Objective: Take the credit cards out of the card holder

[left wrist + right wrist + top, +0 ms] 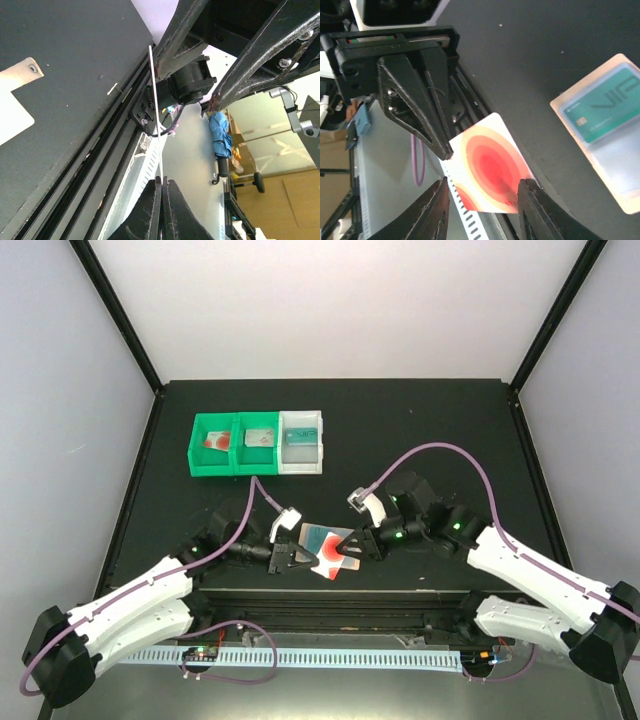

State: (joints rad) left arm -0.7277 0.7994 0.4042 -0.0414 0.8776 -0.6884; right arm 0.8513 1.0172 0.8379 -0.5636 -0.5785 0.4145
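Bins [215, 466] three, card holder [616, 166] one, pinched red card [490, 170] one

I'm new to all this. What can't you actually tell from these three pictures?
Left wrist view: the red card shows edge-on as a thin line, its face hidden; the card holder is cut off by the left edge.
Right wrist view: the card holder runs off the right edge; anything beneath its teal card is hidden.
Top view: the cards in the green bins are too small to identify.
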